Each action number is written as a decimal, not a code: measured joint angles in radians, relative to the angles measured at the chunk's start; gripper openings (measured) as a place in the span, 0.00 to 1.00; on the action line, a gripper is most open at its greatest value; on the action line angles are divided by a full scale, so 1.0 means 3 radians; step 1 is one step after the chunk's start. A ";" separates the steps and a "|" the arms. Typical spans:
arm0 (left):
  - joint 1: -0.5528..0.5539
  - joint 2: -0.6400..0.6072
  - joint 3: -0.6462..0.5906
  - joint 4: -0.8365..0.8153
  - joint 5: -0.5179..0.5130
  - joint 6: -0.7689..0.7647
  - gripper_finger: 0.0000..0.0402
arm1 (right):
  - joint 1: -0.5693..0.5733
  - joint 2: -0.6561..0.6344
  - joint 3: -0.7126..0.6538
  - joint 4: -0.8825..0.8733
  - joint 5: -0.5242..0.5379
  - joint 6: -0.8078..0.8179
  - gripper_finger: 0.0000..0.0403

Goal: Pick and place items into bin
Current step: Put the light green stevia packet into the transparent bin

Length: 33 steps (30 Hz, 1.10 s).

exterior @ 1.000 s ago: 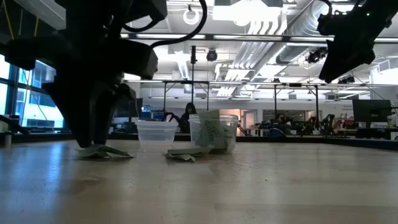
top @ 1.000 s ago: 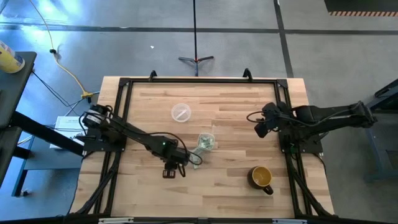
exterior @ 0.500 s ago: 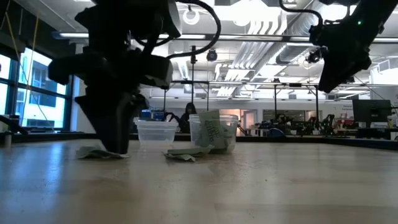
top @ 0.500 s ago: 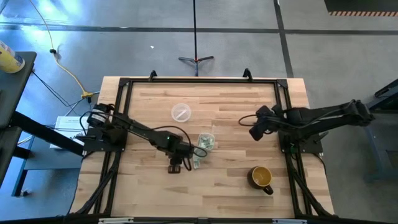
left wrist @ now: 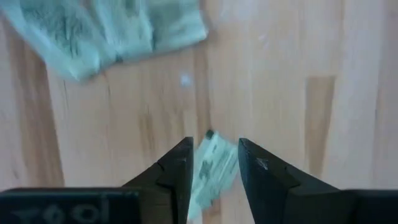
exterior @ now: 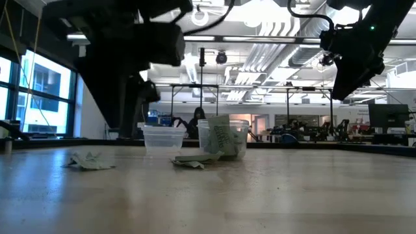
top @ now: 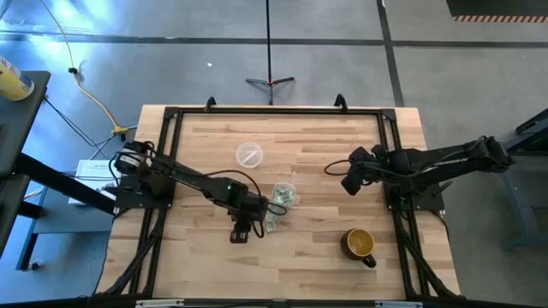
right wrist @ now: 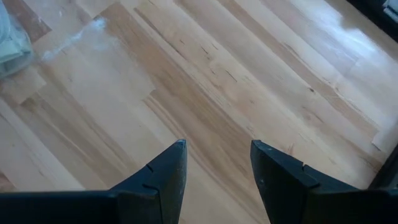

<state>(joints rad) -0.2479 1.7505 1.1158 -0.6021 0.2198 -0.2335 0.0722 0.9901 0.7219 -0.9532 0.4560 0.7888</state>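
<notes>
Left claw sits raised off the worktop, just near-side of the bin, part open and empty, with a small pale green wrapper below its fingers. The wrapper lies crumpled on the worktop.

Bin is mid-worktop with several wrappers already inside. More loose pieces lie flat beside it; one crumpled piece sits apart in the low view.

Handling, my read: wrappers are near weightless, limp, a bit slick. They fold rather than resist, so pinch across a raised crease or edge, not the flat face. They may cling to a finger on release. The bin is thin-walled and light, easy to knock over.

Right claw is open, hovering over bare wood well right of the bin.
</notes>
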 joint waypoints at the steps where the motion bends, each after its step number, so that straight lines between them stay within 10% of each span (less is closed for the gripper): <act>1: -0.0033 -0.0011 0.0003 -0.0011 -0.0019 0.0071 0.41 | -0.0001 0.0001 0.0000 0.0004 0.0014 -0.0018 0.42; 19: -0.0345 0.0132 -0.0006 -0.0215 -0.0432 0.0506 0.57 | -0.0001 0.0000 0.0000 0.0027 0.0043 -0.0037 0.42; 33: -0.0352 0.0278 -0.0003 -0.0235 -0.0636 0.0516 0.46 | -0.0001 0.0000 0.0000 0.0028 0.0048 -0.0038 0.42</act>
<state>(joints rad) -0.3534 1.8339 1.1149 -0.6727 0.0290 -0.0788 0.0720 0.9901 0.7219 -0.9447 0.4705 0.7773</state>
